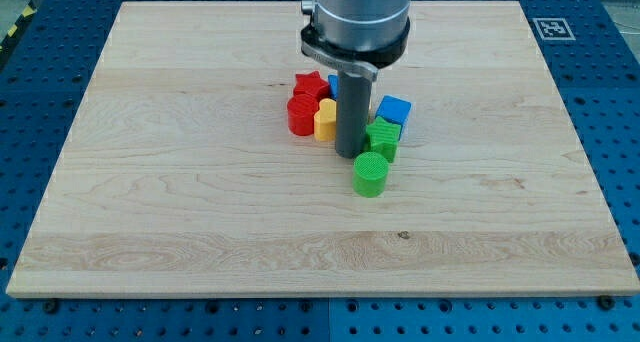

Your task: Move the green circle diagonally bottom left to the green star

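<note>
Camera view shows my tip point(350, 155), a bare rod holding nothing, just above and left of the green circle point(370, 174), with the green star point(382, 138) right beside me. Pushing now risks nudging the star or the yellow block point(326, 120).

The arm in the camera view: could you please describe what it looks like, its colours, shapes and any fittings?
The arm is a wide grey metallic cylinder with a dark band and a pale clamp ring at its base. A straight dark grey rod hangs from it, round and plain. My tip is blunt. No cables or markings show.
</note>
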Controlling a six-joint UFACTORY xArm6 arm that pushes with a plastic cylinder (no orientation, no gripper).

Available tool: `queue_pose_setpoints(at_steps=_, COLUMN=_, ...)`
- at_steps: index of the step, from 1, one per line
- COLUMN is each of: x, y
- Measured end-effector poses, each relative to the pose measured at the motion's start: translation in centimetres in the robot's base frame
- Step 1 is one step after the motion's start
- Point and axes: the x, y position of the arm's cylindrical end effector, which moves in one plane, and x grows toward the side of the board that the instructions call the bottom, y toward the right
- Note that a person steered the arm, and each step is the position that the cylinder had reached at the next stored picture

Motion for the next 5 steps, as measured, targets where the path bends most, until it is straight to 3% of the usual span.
queue_pose_setpoints(at_steps=5, x=-2.2, y=2.8)
